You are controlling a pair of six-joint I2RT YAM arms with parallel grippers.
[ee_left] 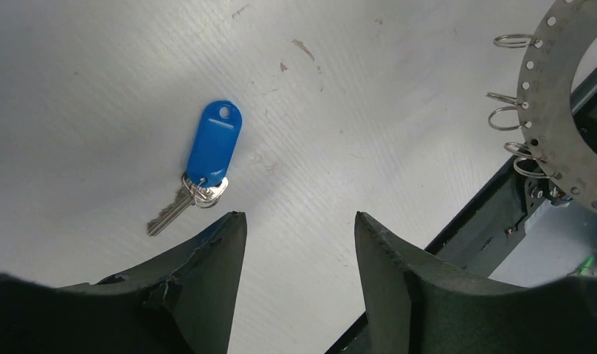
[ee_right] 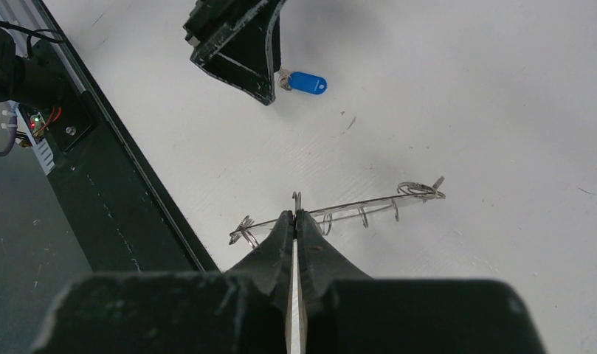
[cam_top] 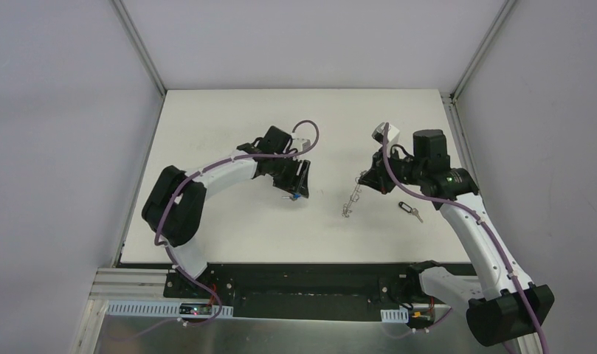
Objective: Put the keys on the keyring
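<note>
White worktop fills the overhead view, closed in by grey walls on the left, far and right sides, with a black base rail along its near edge. The left jaws hang over the middle left, spread apart and holding nothing. A small blue-headed key with a short silver blade lies at their tips. The right jaws are clenched on a flat grey metal keyring with small wire loops on its rim. It slants down and nearward from them at mid-worktop. A small black-headed key lies flat to the keyring's right, apart from it and just beside the right forearm. Bare white surface separates the blue-headed key from the keyring, and more stretches to the far edge.

From the left wrist, the two dark fingers stand parted with only worktop between them. The blue-headed key lies flat just beyond the left finger's tip. It does not touch that tip. The keyring shows face-on at the right border, its loops pointing left, above the black base rail.

From the right wrist, the fingers press together on the rim of the keyring, which is seen edge-on as a thin line. It hangs clear of the worktop. White surface lies between its left end and the black base rail. The blue-headed key sits farther off, beside a left finger.
</note>
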